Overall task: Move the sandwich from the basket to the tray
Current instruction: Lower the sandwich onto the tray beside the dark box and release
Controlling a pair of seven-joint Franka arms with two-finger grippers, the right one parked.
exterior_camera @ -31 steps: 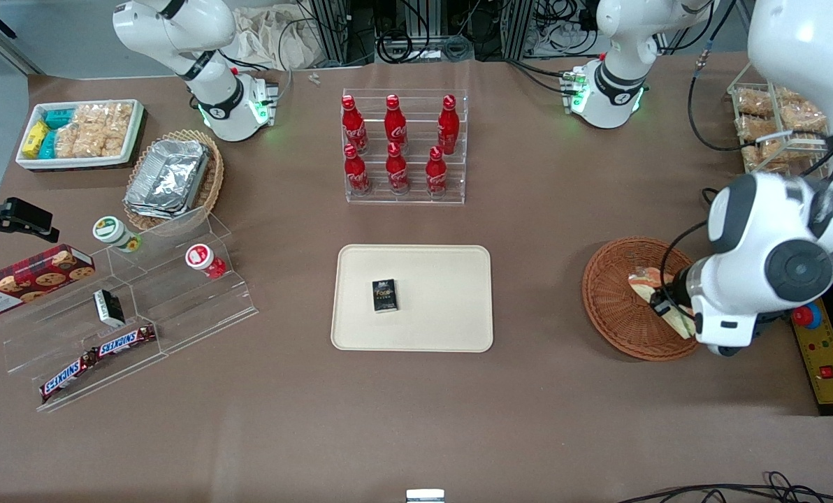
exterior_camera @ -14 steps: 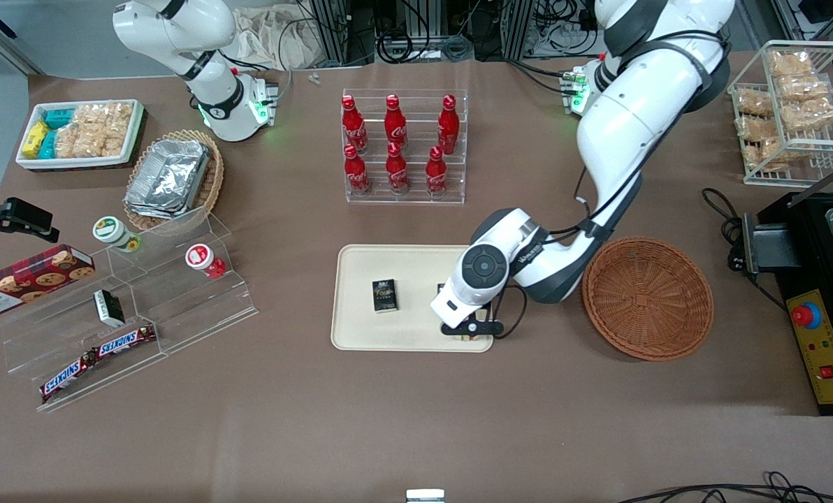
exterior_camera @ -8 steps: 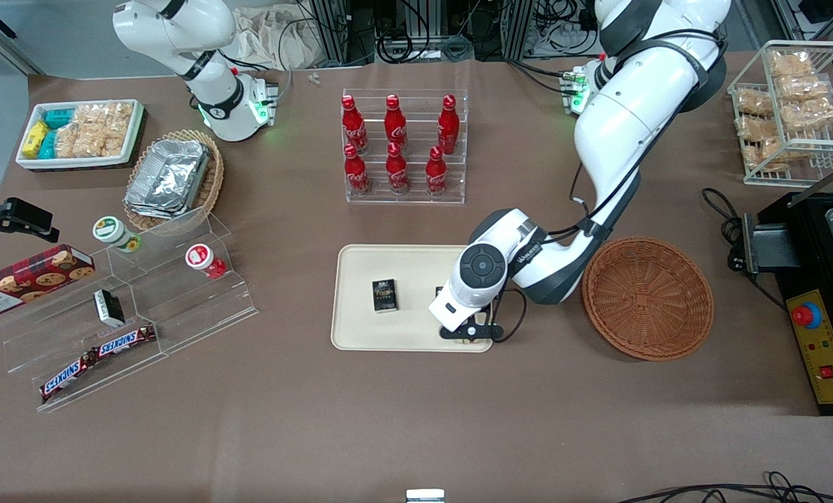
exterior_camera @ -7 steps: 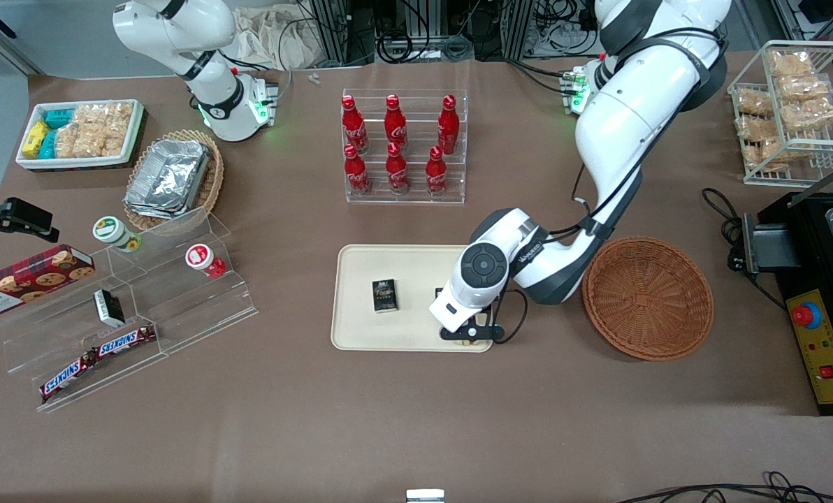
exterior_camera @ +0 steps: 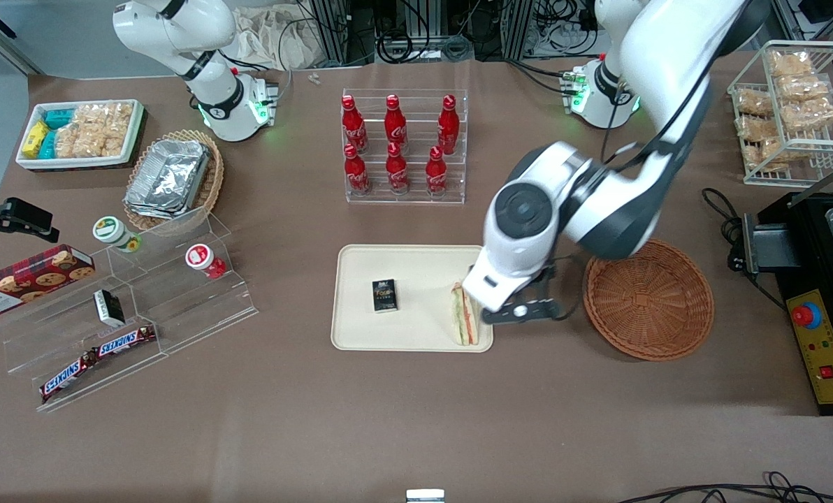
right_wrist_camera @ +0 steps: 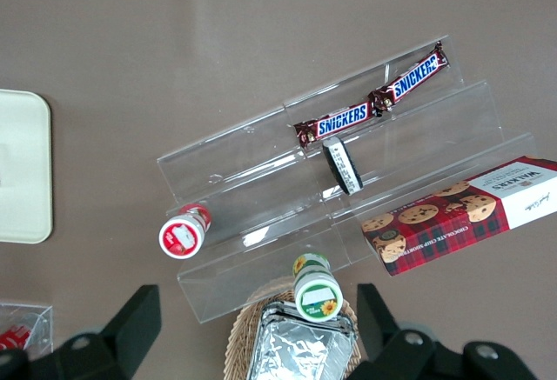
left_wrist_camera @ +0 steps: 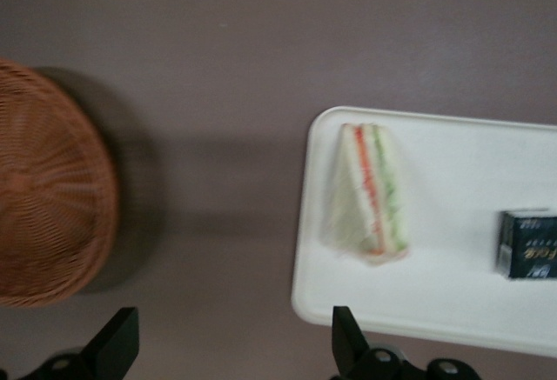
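sandwich [exterior_camera: 464, 314] lying on tray [exterior_camera: 416, 272], near its edge toward basket [exterior_camera: 647, 300]; end effector [exterior_camera: 521, 312] released, raised just beside the tray.

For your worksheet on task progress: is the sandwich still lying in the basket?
No: the sandwich lies on the tray, the basket holds nothing, and the open end effector hangs above the table.

Six red cola bottles [exterior_camera: 399, 147] stand in a clear rack [exterior_camera: 405, 195]. Toward the parked arm's end from the rack, a foil container [exterior_camera: 168, 176] fills a tan basket [exterior_camera: 210, 183], farther from the camera than a snack box [exterior_camera: 81, 133].
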